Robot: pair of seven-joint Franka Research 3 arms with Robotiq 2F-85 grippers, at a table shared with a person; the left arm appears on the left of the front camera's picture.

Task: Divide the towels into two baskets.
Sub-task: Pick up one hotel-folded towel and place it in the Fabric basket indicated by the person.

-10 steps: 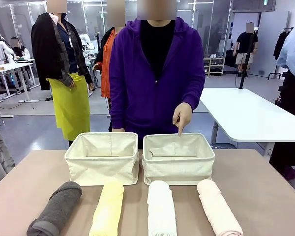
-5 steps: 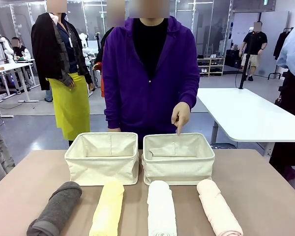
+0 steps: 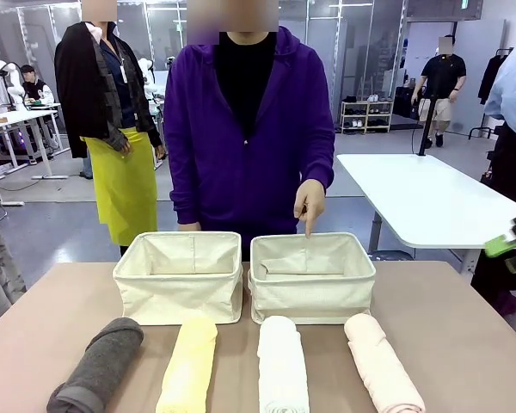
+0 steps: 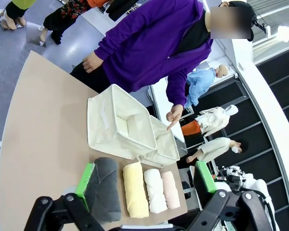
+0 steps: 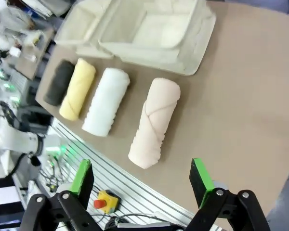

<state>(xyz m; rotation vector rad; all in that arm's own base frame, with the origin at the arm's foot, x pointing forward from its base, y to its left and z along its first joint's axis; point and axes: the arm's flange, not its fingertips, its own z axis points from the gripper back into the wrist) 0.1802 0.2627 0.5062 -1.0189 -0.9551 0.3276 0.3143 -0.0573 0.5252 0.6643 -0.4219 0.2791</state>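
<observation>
Sorting not yet begun: four rolled towels lie side by side along the near edge of the bench (image 3: 464, 335), from left to right grey (image 3: 96, 366), yellow (image 3: 189, 366), white (image 3: 282, 366) and pink (image 3: 383, 361). Behind them, towards the far edge, the left basket (image 3: 176, 297) and right basket (image 3: 312, 297) stand just beside each other, both empty. A person's hand (image 3: 310, 205) points a finger down at the right basket's far rim.

The left gripper (image 4: 145, 177) hangs high off the bench's left side, jaws wide apart and holding nothing. The right gripper (image 5: 140, 174) is likewise spread and empty, raised near the right edge with the pink towel below it.

The step in hand looks to be the first pick. That likely calls for one gripper to drop astride a roll, close across its soft width and lift it over a rim — two towels to each basket.
</observation>
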